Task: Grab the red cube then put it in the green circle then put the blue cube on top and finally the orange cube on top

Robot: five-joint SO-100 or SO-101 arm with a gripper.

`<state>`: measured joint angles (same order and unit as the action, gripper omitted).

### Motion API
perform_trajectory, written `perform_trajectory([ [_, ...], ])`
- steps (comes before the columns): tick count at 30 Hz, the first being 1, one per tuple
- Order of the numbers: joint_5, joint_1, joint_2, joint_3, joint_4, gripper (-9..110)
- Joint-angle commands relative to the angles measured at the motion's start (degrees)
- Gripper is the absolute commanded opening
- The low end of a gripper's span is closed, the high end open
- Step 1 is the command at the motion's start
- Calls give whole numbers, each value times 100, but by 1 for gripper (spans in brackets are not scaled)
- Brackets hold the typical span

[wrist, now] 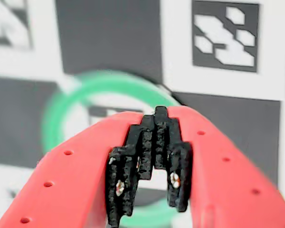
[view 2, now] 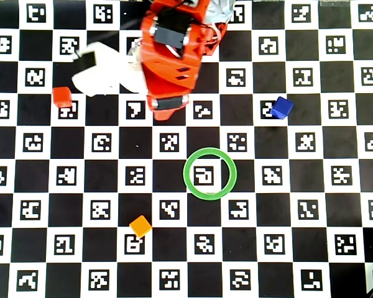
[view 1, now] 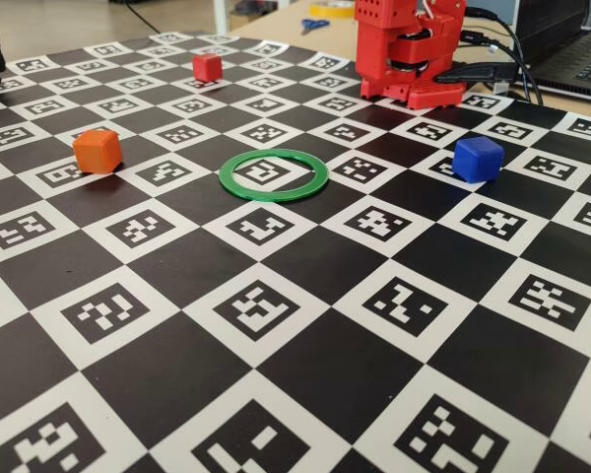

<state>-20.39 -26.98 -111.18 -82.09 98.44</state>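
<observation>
Claw of mine is pressed together, empty, folded back near my base. In the overhead view the small matte red plastic cube lies well apart to the left of my arm, far from the thin green plastic ring. No readable writing, only coded squares.

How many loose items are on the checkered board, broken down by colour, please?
Red: 1, the red cube
Blue: 1, the blue cube
Orange: 1, the orange cube
Green: 1, the green circle, with nothing inside it
Total: 4 items, 3 cubes and 1 ring.
</observation>
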Motion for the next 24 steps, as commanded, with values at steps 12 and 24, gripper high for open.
perform_trajectory([
  [12, 3735, -1907, 1116, 1002, -229, 19],
  [24, 4966, -3076, 2180, 1459, -272, 28],
])
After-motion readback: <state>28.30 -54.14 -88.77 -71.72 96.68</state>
